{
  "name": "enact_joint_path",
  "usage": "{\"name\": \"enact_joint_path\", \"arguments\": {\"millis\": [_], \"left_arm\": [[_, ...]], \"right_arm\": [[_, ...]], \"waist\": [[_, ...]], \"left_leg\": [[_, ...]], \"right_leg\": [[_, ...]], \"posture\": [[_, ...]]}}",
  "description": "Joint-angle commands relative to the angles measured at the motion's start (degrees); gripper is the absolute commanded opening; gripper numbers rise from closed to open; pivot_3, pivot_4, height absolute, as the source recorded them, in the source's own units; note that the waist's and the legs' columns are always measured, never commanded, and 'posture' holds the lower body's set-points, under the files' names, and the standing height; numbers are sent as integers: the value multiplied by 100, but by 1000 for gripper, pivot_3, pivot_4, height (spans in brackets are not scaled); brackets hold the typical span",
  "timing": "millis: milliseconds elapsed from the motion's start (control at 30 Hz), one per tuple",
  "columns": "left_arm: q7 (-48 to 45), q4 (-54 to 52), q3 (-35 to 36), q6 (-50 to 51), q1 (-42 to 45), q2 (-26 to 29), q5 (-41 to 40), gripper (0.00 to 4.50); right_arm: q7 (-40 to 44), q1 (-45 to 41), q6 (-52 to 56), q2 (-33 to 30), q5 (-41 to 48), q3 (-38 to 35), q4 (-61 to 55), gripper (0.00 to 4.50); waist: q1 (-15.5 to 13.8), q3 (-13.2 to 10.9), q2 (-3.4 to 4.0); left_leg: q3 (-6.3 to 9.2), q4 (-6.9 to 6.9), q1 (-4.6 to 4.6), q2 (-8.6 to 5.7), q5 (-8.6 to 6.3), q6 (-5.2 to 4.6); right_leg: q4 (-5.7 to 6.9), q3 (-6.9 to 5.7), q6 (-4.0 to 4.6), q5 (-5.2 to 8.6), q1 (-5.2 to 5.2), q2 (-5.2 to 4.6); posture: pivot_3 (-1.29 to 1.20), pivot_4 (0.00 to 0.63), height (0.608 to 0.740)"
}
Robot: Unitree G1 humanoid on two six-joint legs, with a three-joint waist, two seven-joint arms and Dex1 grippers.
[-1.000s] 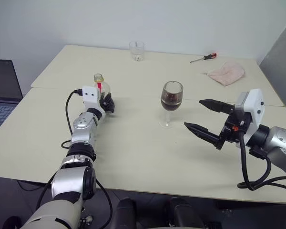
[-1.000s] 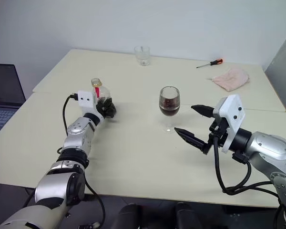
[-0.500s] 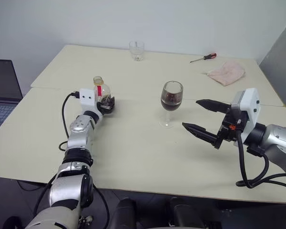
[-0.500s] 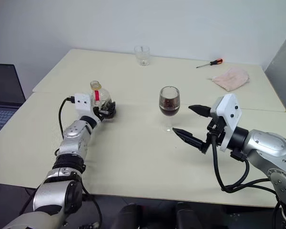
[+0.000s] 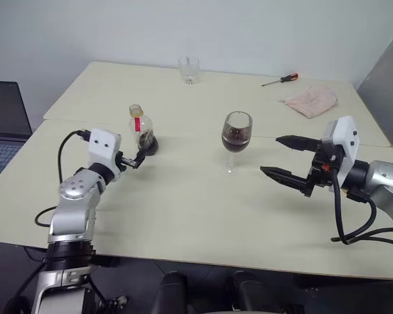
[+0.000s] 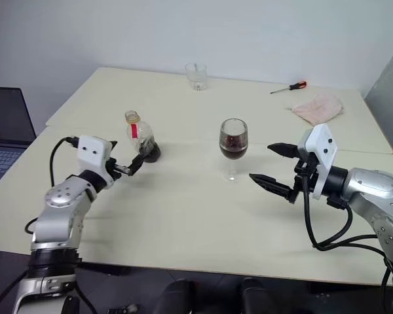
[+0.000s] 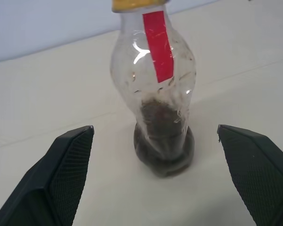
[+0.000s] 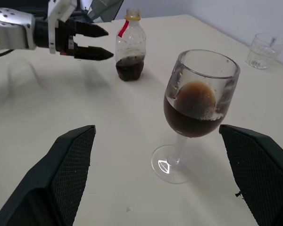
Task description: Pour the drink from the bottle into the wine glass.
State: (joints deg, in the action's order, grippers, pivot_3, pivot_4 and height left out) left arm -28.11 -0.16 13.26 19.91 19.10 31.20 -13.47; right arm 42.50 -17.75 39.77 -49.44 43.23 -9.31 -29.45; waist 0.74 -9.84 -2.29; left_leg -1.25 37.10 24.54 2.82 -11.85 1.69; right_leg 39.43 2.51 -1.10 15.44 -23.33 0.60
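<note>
Standing upright on a cream table (image 5: 183, 216), the bottle (image 5: 141, 131) holds a shallow pool of dark drink (image 7: 162, 153) at its base, while the wine glass (image 5: 236, 140) near the table's middle is roughly half full of the same liquid. A bare stretch of tabletop separates bottle and glass, and more bare surface runs from both toward the near edge.

The left gripper (image 5: 136, 159) reaches in level from the near left, its black fingers spread apart just short of the bottle and touching nothing; the left wrist view shows the bottle framed between the two pads with a gap on each side. The right gripper (image 5: 289, 159) hovers above the table just beside the glass on the right, pointing toward it, fingers wide apart and holding nothing.

At the far edge stand a short tumbler (image 5: 188, 69), a red-handled screwdriver (image 5: 279, 80) and a crumpled pinkish cloth (image 5: 311, 99), all well apart from the glass. A seam crosses the tabletop behind the bottle. A laptop (image 5: 5, 124) sits off the left side, a pale wall behind, a grey panel at far right.
</note>
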Motion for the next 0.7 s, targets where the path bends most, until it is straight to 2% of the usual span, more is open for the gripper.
{"name": "enact_joint_path", "arguments": {"millis": [33,200,333,433,567,700], "left_arm": [[-994,-850,591,717,217,513,-1345,4468],[-1888,-961,594,1897,716,1460,-2326,4468],[-2586,-918,229,2073,880,2092,-2338,4468],[-3286,-734,64,2511,1213,2566,-2654,4468],[-3589,-452,31,2653,1621,2600,-2848,4468],[-3891,-196,-45,2679,1910,2450,-2997,4468]], "right_arm": [[362,-277,-201,-215,-173,-119,315,4500],[902,-165,-308,-569,-282,-402,756,4500],[1192,-106,-450,-741,-331,-634,1059,4500],[1380,-220,-406,-769,-161,-854,1186,4500],[1470,-335,-346,-754,-34,-1003,1251,4500],[1646,-360,-372,-810,-191,-692,1169,4500]], "waist": [[8,-1,1],[8,-1,4],[27,-2,6],[47,-3,6],[67,-5,11],[81,-6,12]], "left_leg": [[0,0,0,0,0,0],[0,-4,-3,-2,0,0],[-7,-8,-5,-2,0,0],[-7,-11,-6,3,0,0],[-7,-11,-6,7,0,-1],[-8,-12,-6,8,-1,-1]], "right_leg": [[1,0,0,0,0,0],[-7,-2,-4,5,1,1],[-18,2,-17,13,3,1],[-25,3,-20,16,3,6],[-27,3,-22,18,3,10],[-29,4,-22,19,4,10]], "posture": [[0,150,740],[0,150,740],[0,150,740],[0,150,740],[0,150,740],[0,150,740]]}}
